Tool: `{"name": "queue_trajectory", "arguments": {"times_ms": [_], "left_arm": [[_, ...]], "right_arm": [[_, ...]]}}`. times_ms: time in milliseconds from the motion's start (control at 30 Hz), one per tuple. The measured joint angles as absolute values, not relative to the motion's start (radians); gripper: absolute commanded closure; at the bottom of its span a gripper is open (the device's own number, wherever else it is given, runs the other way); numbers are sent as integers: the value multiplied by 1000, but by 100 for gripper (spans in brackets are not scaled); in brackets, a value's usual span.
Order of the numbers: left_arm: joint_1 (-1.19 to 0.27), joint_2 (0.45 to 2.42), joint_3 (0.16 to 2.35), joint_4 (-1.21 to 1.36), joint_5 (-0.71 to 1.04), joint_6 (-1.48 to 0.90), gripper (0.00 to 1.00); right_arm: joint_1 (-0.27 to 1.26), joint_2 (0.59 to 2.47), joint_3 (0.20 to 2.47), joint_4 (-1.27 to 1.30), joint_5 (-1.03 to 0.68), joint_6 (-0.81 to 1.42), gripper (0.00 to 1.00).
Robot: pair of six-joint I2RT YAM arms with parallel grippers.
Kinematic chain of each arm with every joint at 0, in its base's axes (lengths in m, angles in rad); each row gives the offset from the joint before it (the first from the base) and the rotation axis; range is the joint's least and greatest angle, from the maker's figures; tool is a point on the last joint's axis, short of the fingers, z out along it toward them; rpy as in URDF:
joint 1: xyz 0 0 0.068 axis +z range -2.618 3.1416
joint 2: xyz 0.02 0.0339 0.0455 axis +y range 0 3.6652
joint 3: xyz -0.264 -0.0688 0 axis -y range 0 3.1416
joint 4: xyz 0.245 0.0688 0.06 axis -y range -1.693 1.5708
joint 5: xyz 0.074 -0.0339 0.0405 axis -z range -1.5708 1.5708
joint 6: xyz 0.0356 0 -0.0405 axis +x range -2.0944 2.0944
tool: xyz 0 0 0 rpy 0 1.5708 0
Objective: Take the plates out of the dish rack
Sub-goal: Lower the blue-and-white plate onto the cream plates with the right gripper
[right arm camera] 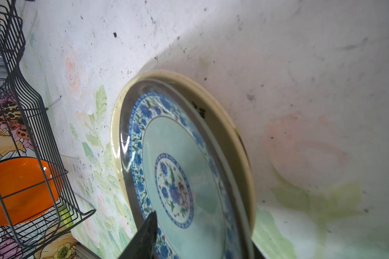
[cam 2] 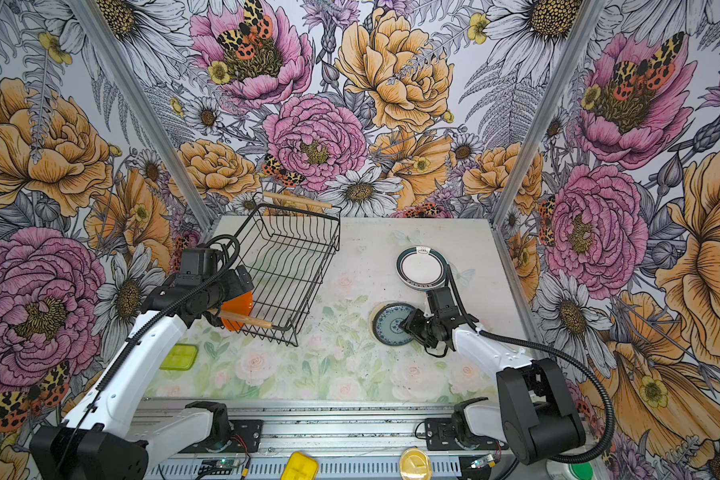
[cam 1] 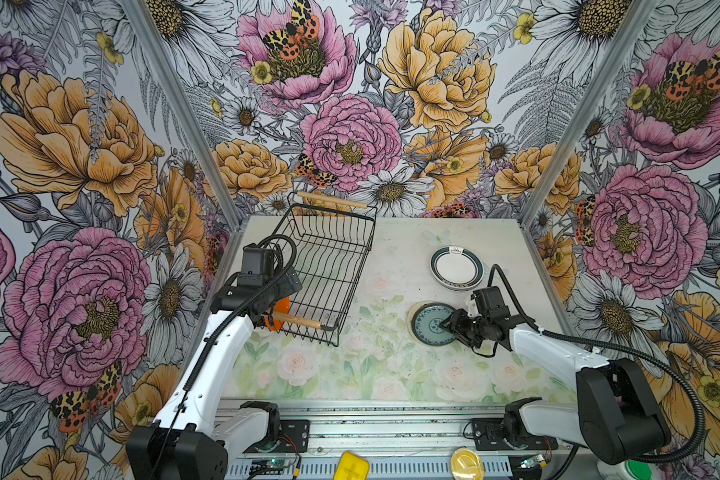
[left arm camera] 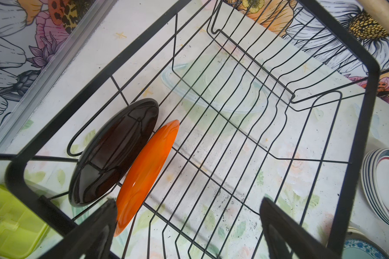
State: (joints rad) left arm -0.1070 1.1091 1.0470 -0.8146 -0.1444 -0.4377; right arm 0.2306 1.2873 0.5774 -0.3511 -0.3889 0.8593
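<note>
Left hand (left arm camera: 186,204) wide open, right hand (cam 1: 453,325) low, both arms extended.

I see the dish rack (cam 1: 325,266) left on the table (cam 1: 391,374), two plates (left arm camera: 144,177) upright in its near end; right, the big stack (cam 1: 457,268) behind the small stack (cam 1: 431,324).

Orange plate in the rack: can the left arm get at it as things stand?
Probably yes. The left end effector hangs open close over the orange plate, with empty dish rack slots on one side; the black plate crowds the other.
</note>
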Motion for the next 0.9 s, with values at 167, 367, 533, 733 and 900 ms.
{"name": "queue_trajectory", "arguments": {"times_ms": [167,367,533,733,900], "left_arm": [[-107,1114,1049,-815,-144,-438,1],[-107,1136,1051,-815,-140,-438,2],[-107,1141,1051,-815,-139,-438,1],[-107,1141,1051,-815,-139,-438,1],[-107,1141,1051,-815,-136,-438,1]], "right_arm": [[245,1302,609,-391,-370,824,41],[257,1303,638,-435,-346,806,38],[259,1301,663,-481,-322,791,39],[271,1292,696,-552,-279,760,38],[287,1292,711,-592,-242,741,38]]}}
